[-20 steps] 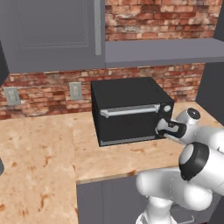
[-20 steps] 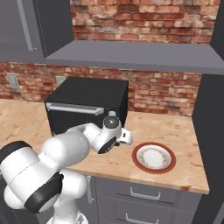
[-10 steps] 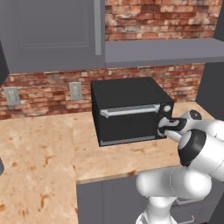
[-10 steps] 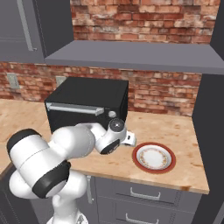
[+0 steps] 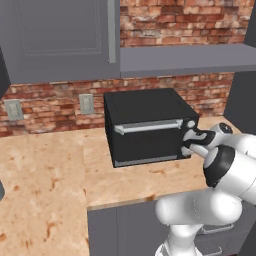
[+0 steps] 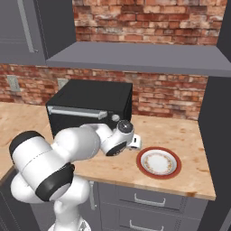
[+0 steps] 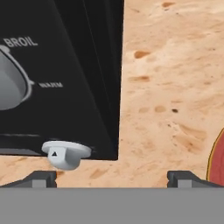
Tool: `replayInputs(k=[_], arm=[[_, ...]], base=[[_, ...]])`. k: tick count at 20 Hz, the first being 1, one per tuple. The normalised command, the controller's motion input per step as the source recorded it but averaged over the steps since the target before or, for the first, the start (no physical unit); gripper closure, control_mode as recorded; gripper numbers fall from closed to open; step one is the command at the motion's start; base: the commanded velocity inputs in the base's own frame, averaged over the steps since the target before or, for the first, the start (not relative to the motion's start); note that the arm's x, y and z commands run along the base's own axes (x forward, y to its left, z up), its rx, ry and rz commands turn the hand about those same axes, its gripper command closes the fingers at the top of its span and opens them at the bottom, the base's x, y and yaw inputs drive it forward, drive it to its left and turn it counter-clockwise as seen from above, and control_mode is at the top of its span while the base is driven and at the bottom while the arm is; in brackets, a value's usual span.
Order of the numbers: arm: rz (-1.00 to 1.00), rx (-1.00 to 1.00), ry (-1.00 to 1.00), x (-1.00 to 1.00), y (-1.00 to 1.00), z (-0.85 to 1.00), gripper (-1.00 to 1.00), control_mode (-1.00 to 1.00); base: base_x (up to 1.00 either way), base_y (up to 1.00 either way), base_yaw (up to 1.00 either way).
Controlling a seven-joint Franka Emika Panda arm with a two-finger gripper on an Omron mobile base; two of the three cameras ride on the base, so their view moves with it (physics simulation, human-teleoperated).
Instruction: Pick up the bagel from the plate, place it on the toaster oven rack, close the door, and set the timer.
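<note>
Here the speckled tan stone worktop (image 5: 60, 170) carries the black box-shaped toaster oven (image 5: 145, 125), which stands against the red brick wall (image 6: 149, 18) with its front facing out toward the robot. The oven's long axis runs left to right along that wall. Its wide black door (image 5: 147, 142) is shut and upright, and the long silver bar handle (image 5: 148, 127) lies horizontal across the door's upper part, parallel to the oven's long side. In the right base view the same oven (image 6: 90, 108) shows its right side panel, with the handle (image 6: 77, 112) running level across the front.

Right of the oven, well apart from it on the worktop, lies the small round white plate with a red-orange rim (image 6: 159, 162), flat and with nothing on it.

The white arm's tool (image 5: 192, 142) sits at the oven's right front panel, level with the column of knobs; its dark fingertips (image 7: 41, 178) stand spread wide with nothing between them. In the hand view a large grey dial (image 7: 11, 87) marked BROIL is on the panel above, and a small white knob with a triangle mark (image 7: 65, 154) sits at the panel's lower edge, just above the left fingertip. The plate's red rim (image 7: 217, 159) shows at the right edge.
</note>
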Motion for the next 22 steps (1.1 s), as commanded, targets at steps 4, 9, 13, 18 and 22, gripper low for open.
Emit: replayInputs(k=[4,9,13,18,22], arm=[[0.01,0.0,0.0,-0.15,0.03,0.0,-1.0,-1.0],[0.0,0.0,0.0,0.0,0.06,0.0,-1.0,-1.0],[0.0,0.0,0.0,0.37,0.01,0.0,-1.0,-1.0],[0.0,0.0,0.0,0.31,0.0,0.0,-1.0,-1.0],[0.0,0.0,0.0,0.0,0.0,-0.03,-1.0,-1.0]], base=[[0.0,0.0,0.0],[0.0,0.0,0.0],[0.0,0.0,0.0],[0.0,0.0,0.0],[0.0,0.0,0.0]])
